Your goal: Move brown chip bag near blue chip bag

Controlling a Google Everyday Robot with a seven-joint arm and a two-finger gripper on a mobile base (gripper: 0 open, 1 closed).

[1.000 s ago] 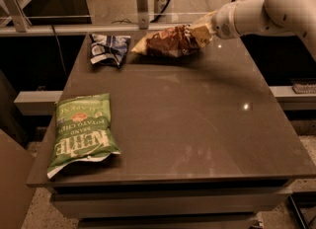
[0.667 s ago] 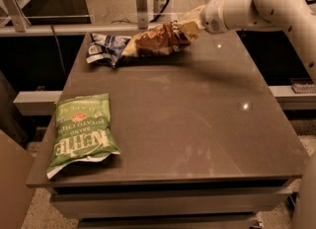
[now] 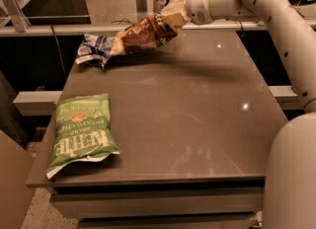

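My gripper [image 3: 174, 16] is at the far side of the table, opening at the right end of the brown chip bag [image 3: 143, 34]. The bag is dark brown with a yellow end and hangs tilted in the air, its lower left tip reaching over the blue chip bag [image 3: 94, 48]. The blue bag is small and wrinkled and lies at the table's far left corner. The brown bag's shadow falls on the table below it.
A green Kettle chip bag [image 3: 82, 131] lies at the near left of the grey table [image 3: 197, 124]. A rail [image 3: 49, 29] runs behind the table's far edge. My white arm [image 3: 276, 11] comes in from the right.
My gripper has carried the brown chip bag leftward and lifted it, so its tip now overlaps the blue bag. The blue bag has shifted a little to the left; the green bag has not moved.
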